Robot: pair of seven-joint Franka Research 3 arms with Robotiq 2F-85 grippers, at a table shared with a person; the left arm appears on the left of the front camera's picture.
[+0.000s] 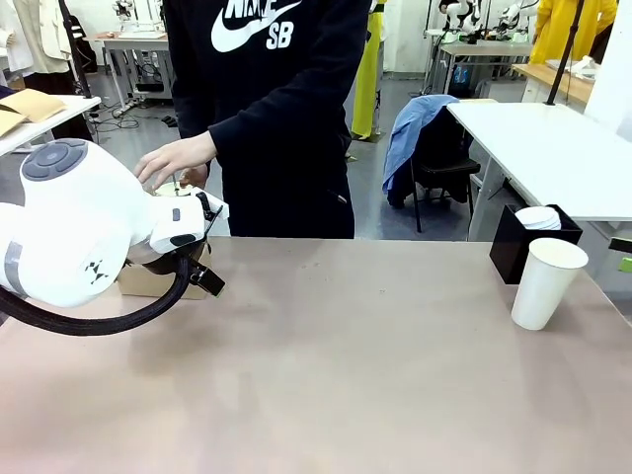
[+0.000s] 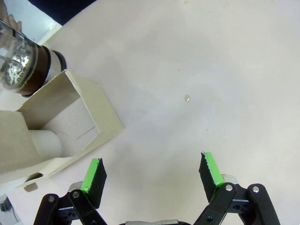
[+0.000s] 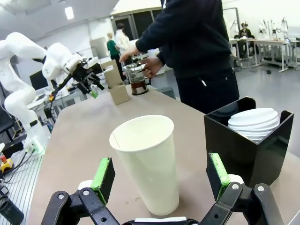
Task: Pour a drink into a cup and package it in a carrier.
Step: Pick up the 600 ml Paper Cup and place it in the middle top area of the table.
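The white paper cup (image 1: pixel 546 281) stands upright at the table's right side, open-topped and without a lid. In the right wrist view the cup (image 3: pixel 147 159) sits between the fingers of my right gripper (image 3: pixel 159 176), which is open and apart from its wall. My left gripper (image 2: pixel 152 173) is open over bare table, just beside the brown cardboard carrier (image 2: pixel 61 117). The glass pitcher (image 2: pixel 23 65), with dark drink (image 2: pixel 43 63) at its bottom, stands behind the carrier. A person's hands hold the pitcher (image 3: pixel 136 77) at the far left edge.
A black square box (image 1: pixel 513 247) holding a stack of white lids (image 1: pixel 539 216) stands behind the cup. The person (image 1: pixel 281 118) stands at the far side. My left arm (image 1: pixel 79 227) partly hides the carrier (image 1: pixel 148 281) in the front view.
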